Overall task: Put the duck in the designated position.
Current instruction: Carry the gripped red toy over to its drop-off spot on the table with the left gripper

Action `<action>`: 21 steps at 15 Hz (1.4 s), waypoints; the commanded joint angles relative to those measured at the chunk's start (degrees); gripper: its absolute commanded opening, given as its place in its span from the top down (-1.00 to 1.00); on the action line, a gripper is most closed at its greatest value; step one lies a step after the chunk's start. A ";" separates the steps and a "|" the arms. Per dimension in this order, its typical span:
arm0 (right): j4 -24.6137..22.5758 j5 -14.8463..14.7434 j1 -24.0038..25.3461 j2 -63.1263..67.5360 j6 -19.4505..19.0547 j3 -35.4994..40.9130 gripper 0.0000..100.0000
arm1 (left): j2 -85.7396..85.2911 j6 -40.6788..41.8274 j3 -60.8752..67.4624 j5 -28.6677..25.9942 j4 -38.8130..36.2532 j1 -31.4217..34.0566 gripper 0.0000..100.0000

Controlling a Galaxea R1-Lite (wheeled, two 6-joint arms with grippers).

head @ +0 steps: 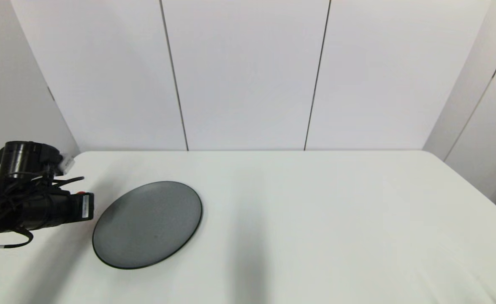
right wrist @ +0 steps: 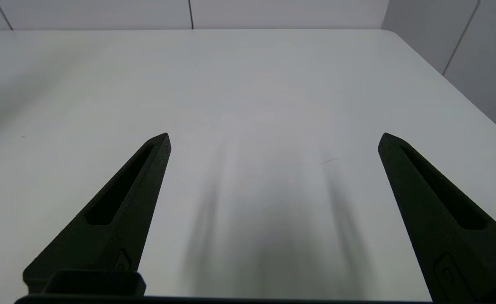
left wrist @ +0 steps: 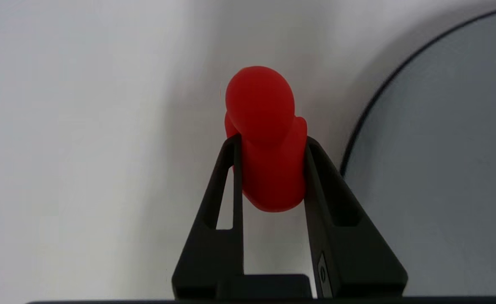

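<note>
Lowering straight onto bare table (head: 315,219) beside plate (left wrist: 442,169) judged best, opening only once seated; height above surface hard to judge. Left gripper (left wrist: 272,141) clamped duck (left wrist: 269,143) at body, head clear beyond tips. Right gripper (right wrist: 273,139) parked, spread wide, empty.

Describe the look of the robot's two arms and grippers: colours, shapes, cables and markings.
The left arm is black, built of cylindrical joints, with loose black cables looped over it, a white label on its end and a small white tag by the top joint. The left gripper has two long matte black fingers, wedge-shaped with a slot cut through each. The right gripper has the same black slotted fingers tapering to points; its arm is out of view.
</note>
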 commanded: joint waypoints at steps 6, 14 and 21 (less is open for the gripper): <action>-0.04 0.01 0.02 0.07 0.00 0.02 -1.00 | -0.11 3.39 0.42 -1.63 0.12 3.02 1.00; -0.04 0.01 0.02 0.07 0.00 0.02 -1.00 | 1.20 3.56 0.69 -4.36 -0.24 3.11 1.00; -0.04 0.01 0.02 0.07 0.00 0.02 -1.00 | 1.64 3.74 0.77 -4.44 -0.76 3.20 1.00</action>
